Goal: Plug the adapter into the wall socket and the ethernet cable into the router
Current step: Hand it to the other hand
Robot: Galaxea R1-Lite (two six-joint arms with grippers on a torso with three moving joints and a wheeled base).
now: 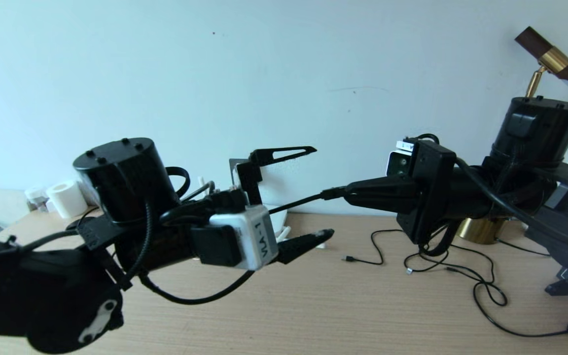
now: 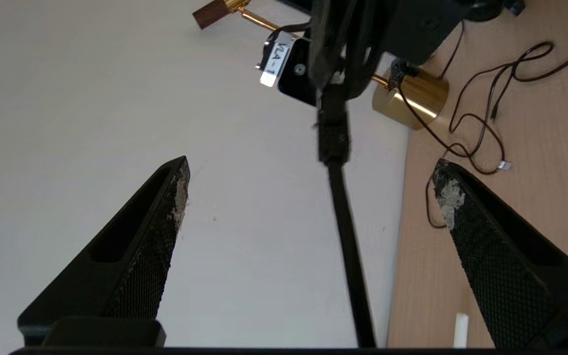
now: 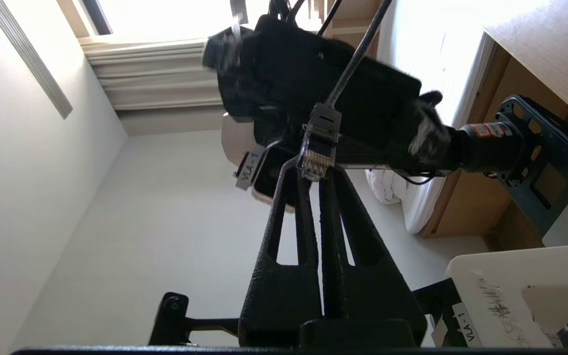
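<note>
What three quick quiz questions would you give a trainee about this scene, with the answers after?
1. True or false: the left gripper is clamped on the ethernet cable.
2. Which one holds the cable's clip plug? A: the left gripper. B: the right gripper. C: neither.
3. What surface do the thin black cables lie on?

Key
1. False. Its jaws stand wide open and the cable runs between the fingers without touching them.
2. B. The right gripper is shut on the plug, held up above the desk.
3. The wooden desk.
</note>
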